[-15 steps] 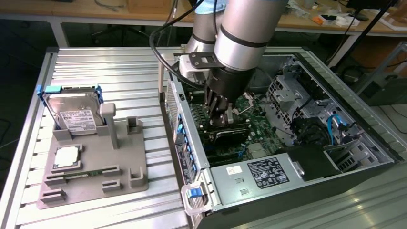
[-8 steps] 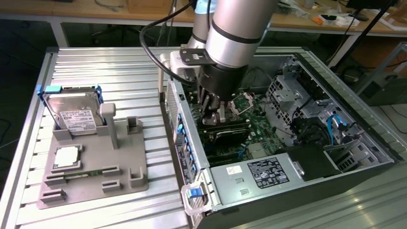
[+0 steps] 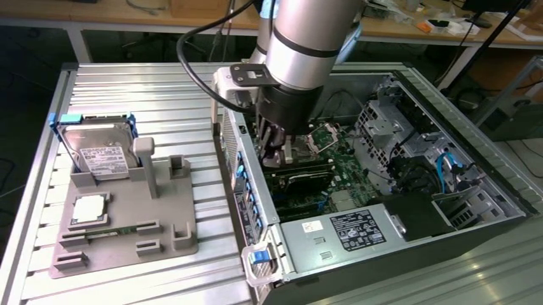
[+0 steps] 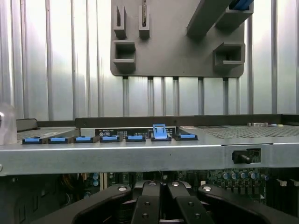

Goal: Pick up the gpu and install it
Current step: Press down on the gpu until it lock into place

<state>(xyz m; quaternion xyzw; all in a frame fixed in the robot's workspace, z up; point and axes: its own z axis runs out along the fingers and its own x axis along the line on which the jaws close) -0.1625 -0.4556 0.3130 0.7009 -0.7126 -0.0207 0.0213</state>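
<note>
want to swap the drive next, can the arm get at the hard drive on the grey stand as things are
Probably yes. The hard drive stands upright on the grey stand, open from above with nothing over it. The pincer is down inside the computer case, shut at the gpu, so it would have to lift out first.

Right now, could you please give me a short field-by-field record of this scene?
gripper: shut, lowered inside the open computer case, over the motherboard
gpu: lying in the case directly below the gripper; grip itself not visible
hard drive: upright in the grey holder on the table
processor chip: flat on the same holder
</note>
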